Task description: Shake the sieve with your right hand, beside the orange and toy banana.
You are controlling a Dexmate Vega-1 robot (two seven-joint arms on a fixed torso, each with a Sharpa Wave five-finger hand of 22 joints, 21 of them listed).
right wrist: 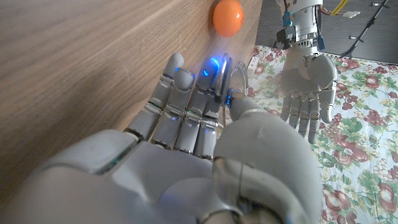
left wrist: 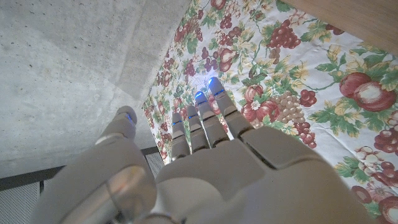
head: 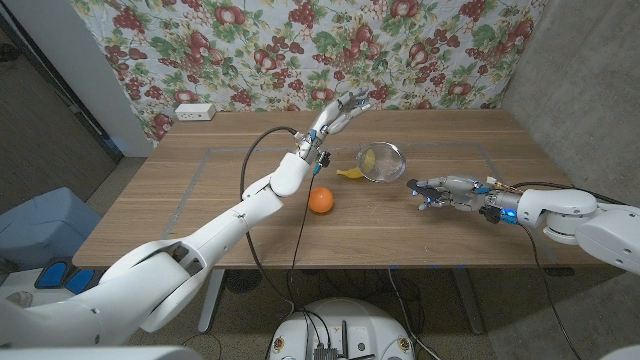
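Observation:
A round metal sieve (head: 381,161) stands tilted above the table's middle, its mesh facing the camera. My right hand (head: 442,190) grips its thin handle (right wrist: 226,74) between thumb and fingers (right wrist: 186,106). The yellow toy banana (head: 350,174) lies partly behind the sieve. The orange (head: 320,200) sits on the wood a little nearer and to the left, and the right wrist view shows the orange (right wrist: 227,17) beyond my fingertips. My left hand (head: 340,108) hangs raised over the table's far side, fingers spread and holding nothing; the left hand (right wrist: 308,74) hovers beyond the sieve.
A white power strip (head: 194,111) lies at the table's back left corner. A floral cloth (head: 400,50) hangs behind the table (head: 200,200). My long left arm (head: 250,210) crosses the table's left half. A blue seat (head: 50,220) stands off the left edge.

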